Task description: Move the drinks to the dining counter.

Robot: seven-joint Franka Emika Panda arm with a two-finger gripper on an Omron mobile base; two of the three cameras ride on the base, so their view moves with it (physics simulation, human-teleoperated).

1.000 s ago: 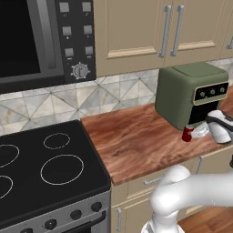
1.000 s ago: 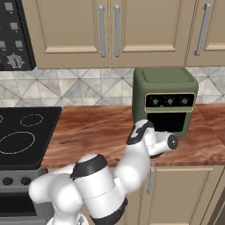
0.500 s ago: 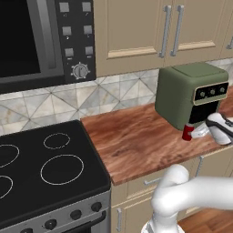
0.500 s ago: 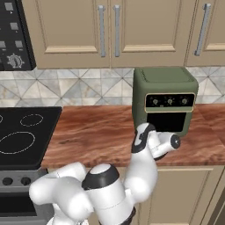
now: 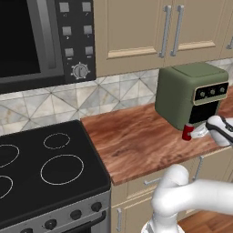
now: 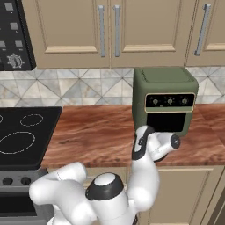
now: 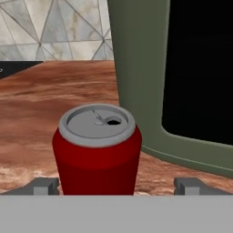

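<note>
Red can [image 7: 96, 150] upright near the counter's [image 5: 132, 141] front edge, just beside the green oven [image 6: 165, 99]. Gripper [image 7: 116, 185] spread wide around it, not yet pinching. Likely light, rigid, slick; grab mid-body.

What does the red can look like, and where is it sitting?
The red can is short and round, with shiny red sides and a grey metal top that has a pull tab and a small dark opening. It stands upright on the brown wooden counter, right in front of the green oven's corner, close to it but not clearly touching. The open tool has one fingertip on each side of the can, not squeezing it.
</note>
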